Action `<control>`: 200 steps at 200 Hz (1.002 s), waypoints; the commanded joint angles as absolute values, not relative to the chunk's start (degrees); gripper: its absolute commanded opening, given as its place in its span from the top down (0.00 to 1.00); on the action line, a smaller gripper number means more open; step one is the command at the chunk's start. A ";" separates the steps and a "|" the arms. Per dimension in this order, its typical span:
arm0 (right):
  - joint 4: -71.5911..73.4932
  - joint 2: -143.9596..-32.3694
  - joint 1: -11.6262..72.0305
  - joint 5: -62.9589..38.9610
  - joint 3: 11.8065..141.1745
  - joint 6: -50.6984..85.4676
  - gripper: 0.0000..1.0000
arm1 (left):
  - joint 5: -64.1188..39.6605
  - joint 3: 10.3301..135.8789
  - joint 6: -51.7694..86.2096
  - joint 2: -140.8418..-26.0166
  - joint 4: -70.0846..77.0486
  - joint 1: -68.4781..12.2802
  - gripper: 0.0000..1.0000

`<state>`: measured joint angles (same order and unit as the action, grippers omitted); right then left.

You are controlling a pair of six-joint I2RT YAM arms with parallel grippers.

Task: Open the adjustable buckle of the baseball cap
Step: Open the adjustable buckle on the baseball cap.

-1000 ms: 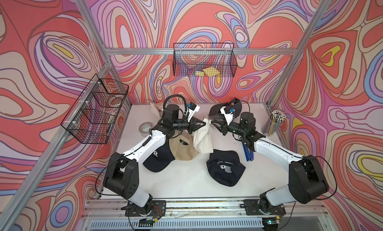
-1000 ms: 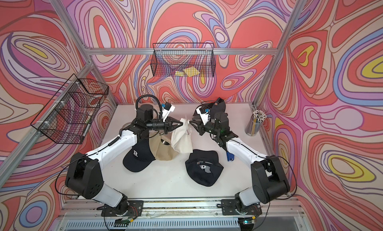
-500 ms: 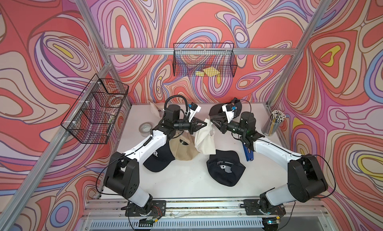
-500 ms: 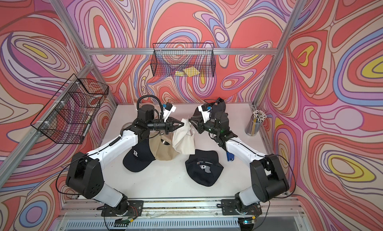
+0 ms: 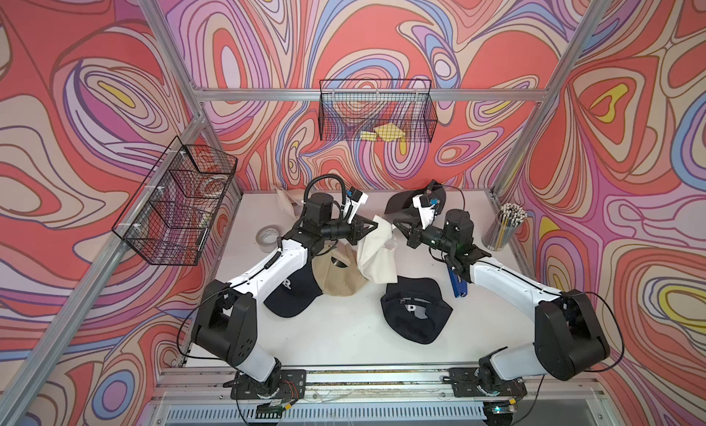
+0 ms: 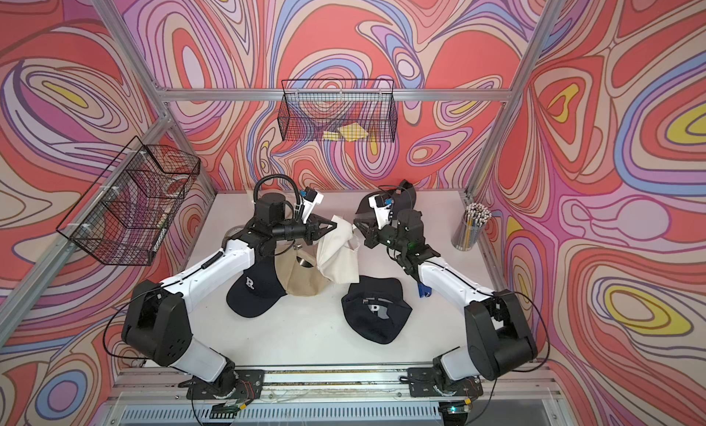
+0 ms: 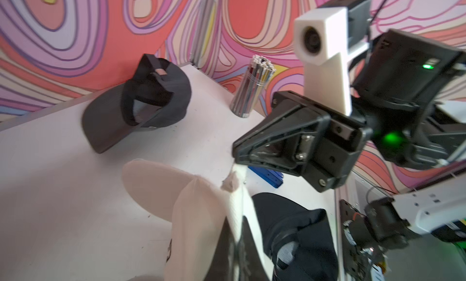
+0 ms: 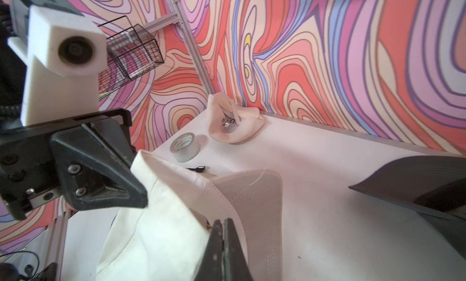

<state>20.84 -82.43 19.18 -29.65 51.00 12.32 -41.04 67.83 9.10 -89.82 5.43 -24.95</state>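
Note:
A cream baseball cap (image 5: 376, 256) (image 6: 338, 259) hangs above the middle of the table. My left gripper (image 5: 376, 226) (image 7: 238, 218) is shut on cloth at the cap's upper edge. My right gripper (image 5: 395, 223) (image 8: 223, 221) faces it from the right with its jaws pressed together. In the left wrist view a narrow strip of the cap's cloth, its strap (image 7: 239, 173), runs up into the right gripper's tips. The buckle is hidden in the folds.
Several other caps lie around: tan (image 5: 336, 279), navy (image 5: 292, 294), navy (image 5: 414, 313), dark grey (image 5: 401, 204) and cream (image 8: 232, 126) at the back. A tape roll (image 5: 269, 235), pencil cup (image 5: 504, 227) and blue tool (image 5: 458, 282) sit on the table. Wire baskets (image 5: 179, 206) hang on the walls.
My right gripper's jaws have gone from partly open to shut at the cap's right edge. The left arm and the lifted cap have hardly moved.

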 commanded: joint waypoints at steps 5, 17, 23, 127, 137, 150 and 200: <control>18.48 -79.80 16.86 -20.97 48.67 12.61 1.00 | -30.02 66.71 8.54 -86.08 3.33 -25.00 1.00; 19.94 -79.54 16.32 -21.08 47.82 13.26 1.00 | -29.97 66.75 8.18 -85.70 2.81 -24.97 1.00; 20.37 -79.54 16.35 -21.16 47.68 13.47 1.00 | -30.26 66.80 8.17 -85.68 2.88 -24.96 1.00; 20.79 -76.60 16.16 -30.05 44.96 8.44 0.19 | -38.05 68.36 10.81 -88.36 7.90 -24.88 1.00; 19.34 -76.85 16.17 -31.10 45.32 8.04 0.22 | -38.43 68.29 10.90 -88.29 8.30 -24.90 1.00; 15.37 -77.44 15.88 -32.13 46.74 8.26 0.26 | -39.35 68.29 11.03 -88.20 8.86 -24.80 1.00; 13.99 -78.61 14.67 -35.79 46.02 12.69 0.39 | -41.12 70.05 12.97 -89.61 8.29 -24.43 1.00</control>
